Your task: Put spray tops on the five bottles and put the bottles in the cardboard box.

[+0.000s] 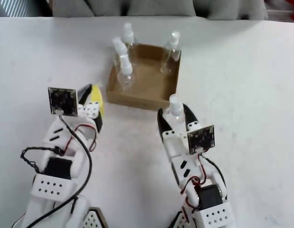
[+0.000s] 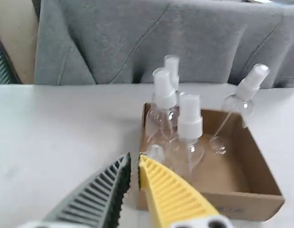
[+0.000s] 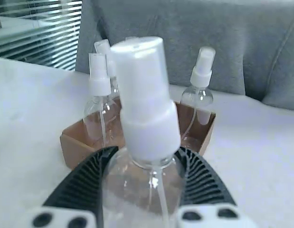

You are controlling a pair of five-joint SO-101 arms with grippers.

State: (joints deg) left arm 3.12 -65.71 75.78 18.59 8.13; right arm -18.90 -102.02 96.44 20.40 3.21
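On the white table (image 1: 246,142) the left gripper (image 1: 91,93) sits at about 8 o'clock from the cardboard box (image 1: 137,99), just beside that corner and not touching it. Its grey and yellow fingers (image 2: 161,190) are pressed together with nothing between them.

Inside the box, three bottles (image 1: 126,77) are bunched at the 10 o'clock corner, upright and close against one another. Each wears a white spray top (image 1: 124,61). The farthest of the three has its base hidden behind the others, so I cannot tell whether it stands inside the wall. A fourth bottle (image 1: 168,58), also capped, stands alone in the 1 o'clock corner, well apart from the cluster, and in the left wrist view it tilts a little.

At roughly 5 o'clock from the box, just outside its near wall, the right gripper (image 1: 175,114) pinches the fifth bottle (image 3: 142,190) between its black fingers (image 3: 90,175), one on either side of the clear body. This bottle is upright, its spray top (image 3: 144,95) seated on the neck above the fingers.
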